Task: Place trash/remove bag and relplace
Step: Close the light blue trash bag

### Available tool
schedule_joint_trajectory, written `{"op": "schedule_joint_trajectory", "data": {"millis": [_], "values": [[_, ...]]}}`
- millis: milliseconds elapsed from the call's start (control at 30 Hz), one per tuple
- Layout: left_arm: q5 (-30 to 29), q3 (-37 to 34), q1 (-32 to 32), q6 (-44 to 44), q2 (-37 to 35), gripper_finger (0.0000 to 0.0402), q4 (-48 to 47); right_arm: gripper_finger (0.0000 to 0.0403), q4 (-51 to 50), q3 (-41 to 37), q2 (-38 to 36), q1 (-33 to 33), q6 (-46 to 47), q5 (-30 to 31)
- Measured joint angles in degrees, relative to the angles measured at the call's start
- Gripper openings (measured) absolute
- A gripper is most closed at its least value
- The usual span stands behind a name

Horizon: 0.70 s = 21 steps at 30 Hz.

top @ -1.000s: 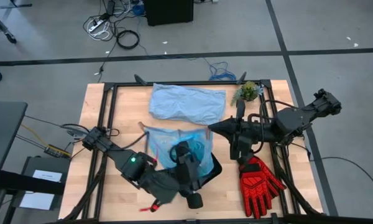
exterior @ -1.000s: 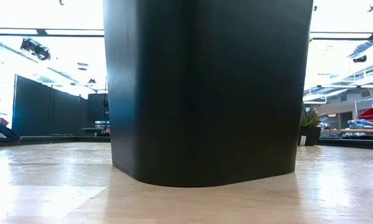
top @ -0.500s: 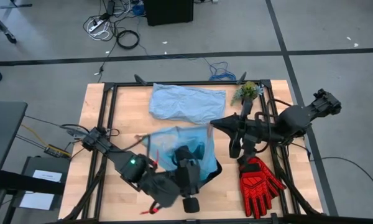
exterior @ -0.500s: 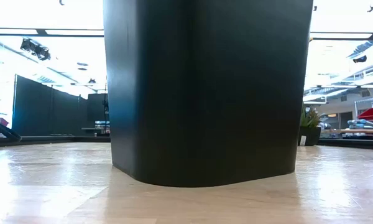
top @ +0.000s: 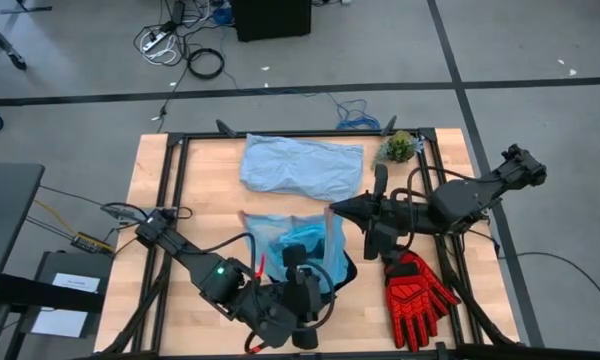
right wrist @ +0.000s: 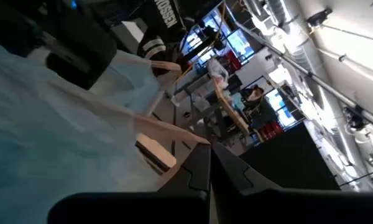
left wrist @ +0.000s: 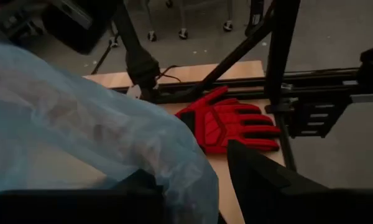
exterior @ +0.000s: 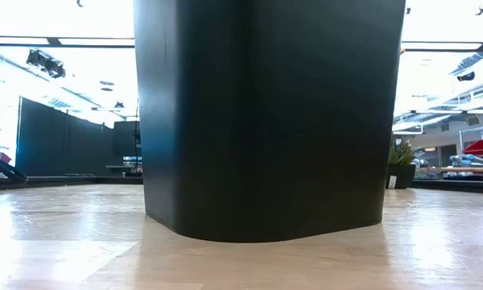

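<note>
The cyan-blue bag (top: 280, 232) is stretched over the black bin (top: 348, 272), whose wall fills the low view (exterior: 266, 121). My left gripper (top: 298, 262) is down in the bag's middle and partly open. My right gripper (top: 332, 208) stands at the bag's far right corner, shut on its rim. In the right wrist view the bag (right wrist: 50, 112) spreads out ahead of that gripper. No paper wads show; the bag and my arms hide the bin's inside. My left gripper (left wrist: 193, 180) is partly open beside the bag's film (left wrist: 180, 168), coming at it from above and the near side. The film billows up ahead of the fingers. My right gripper (right wrist: 210, 149) pinches the bag's rim at its pale pink band (right wrist: 174, 134), at the far right corner (top: 327, 209). The fingers come level from the table's right. The band runs taut away from the fingertips, lifted above the bin.
A paler grey-blue bag (top: 302, 165) lies flat near the far edge. The small green plant (top: 398, 147) stands at the far right corner. A red glove (top: 417, 287) lies near the right edge, beside the bin, and also shows in the left wrist view (left wrist: 227, 124).
My left arm has drawn back toward the near edge. The bag's far left corner has pulled in toward the right, so the rim spans less width. My right gripper has shifted slightly left, still shut on the rim.
</note>
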Motion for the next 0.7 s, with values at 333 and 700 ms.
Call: {"op": "schedule_joint_trajectory", "data": {"millis": [333,700], "values": [[-2.16,-0.02,0.56,1.44,-0.96,0.0259,-6.19,0.0000,-5.11,0.00,0.00,0.76,4.76,1.37],[-3.85,-0.02,1.30,-5.95,-6.13,0.0296,-18.31,0.0000,-5.34,0.00,0.00,0.85,5.61,5.05]]}}
